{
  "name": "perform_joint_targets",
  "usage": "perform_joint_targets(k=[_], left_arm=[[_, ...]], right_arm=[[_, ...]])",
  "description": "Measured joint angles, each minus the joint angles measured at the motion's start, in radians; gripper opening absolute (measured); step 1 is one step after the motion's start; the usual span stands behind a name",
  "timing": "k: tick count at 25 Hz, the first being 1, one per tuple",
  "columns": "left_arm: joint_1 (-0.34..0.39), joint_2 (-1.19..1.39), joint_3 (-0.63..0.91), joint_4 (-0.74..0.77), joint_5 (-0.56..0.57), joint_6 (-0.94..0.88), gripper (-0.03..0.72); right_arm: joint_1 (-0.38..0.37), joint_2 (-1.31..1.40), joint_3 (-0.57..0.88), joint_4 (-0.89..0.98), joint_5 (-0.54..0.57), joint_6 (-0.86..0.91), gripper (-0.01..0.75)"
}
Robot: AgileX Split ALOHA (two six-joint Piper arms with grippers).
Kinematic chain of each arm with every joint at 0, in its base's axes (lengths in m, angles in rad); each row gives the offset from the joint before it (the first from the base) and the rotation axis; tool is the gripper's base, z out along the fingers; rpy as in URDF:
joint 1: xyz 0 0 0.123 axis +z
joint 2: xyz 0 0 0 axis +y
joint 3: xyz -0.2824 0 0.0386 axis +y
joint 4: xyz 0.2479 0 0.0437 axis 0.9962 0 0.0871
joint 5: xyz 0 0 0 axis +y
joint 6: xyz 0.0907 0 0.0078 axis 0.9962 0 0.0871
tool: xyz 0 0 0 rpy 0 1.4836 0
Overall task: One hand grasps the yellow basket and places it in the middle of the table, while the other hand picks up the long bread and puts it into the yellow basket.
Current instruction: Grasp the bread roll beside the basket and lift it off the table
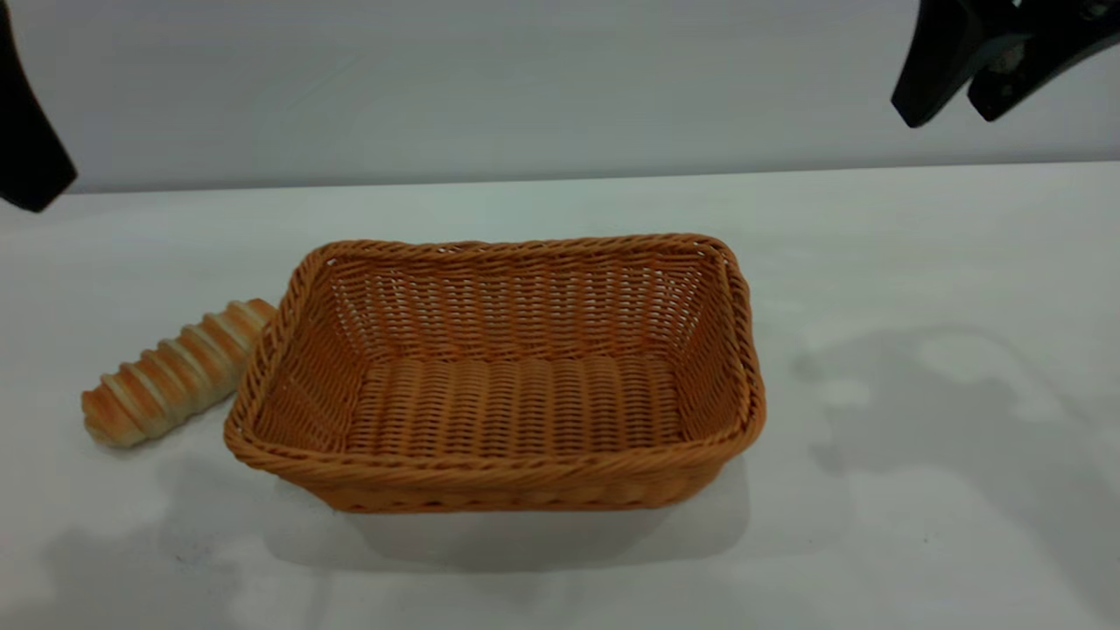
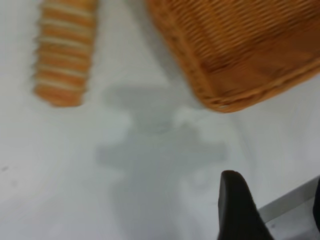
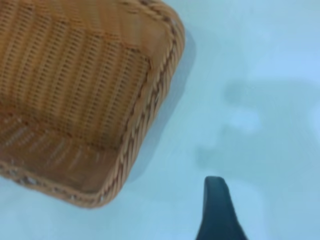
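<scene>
**Yellow basket sits mid-table, bread still outside it**

The yellow basket [image 1: 495, 376] is sitting flat on the table [image 1: 919, 262], pretty much centred between your two arms, and there's nothing in it. You can see the woven floor and all four flared sides clearly from the exterior view.

The long bread [image 1: 171, 374] is lying on the tabletop just off the basket's left side. Its far end comes right up against the braided rim, so close that you can't really tell if it's touching. The near end angles away toward the front left.

Your left gripper [image 1: 26, 149] hangs high at the far left edge, well above the table and holding nothing. Only one dark finger [image 2: 240, 210] shows clearly in its wrist view, with the other just at the right edge; it's partly open.

Your right gripper [image 1: 954, 109] is up in the top right corner, well clear of the basket, fingers mostly open and empty.
</scene>
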Motion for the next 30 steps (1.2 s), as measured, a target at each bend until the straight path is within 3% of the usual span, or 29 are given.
perform_joint_targets(k=[13,23,30], left_arm=[[0.139,0.266,-0.014,0.043,-0.03,0.078,0.418],[0.246,0.452,-0.118,0.13,-0.096,0.168,0.418],[0.252,0.612,-0.237,0.145,-0.134,0.212,0.418]], right_arm=[[0.009,-0.189,0.202,0.095,0.002,-0.072,0.548],[0.169,-0.362,0.305,0.131,0.017,-0.104,0.548],[0.205,-0.369,0.308,0.135,0.022,-0.104,0.548]])
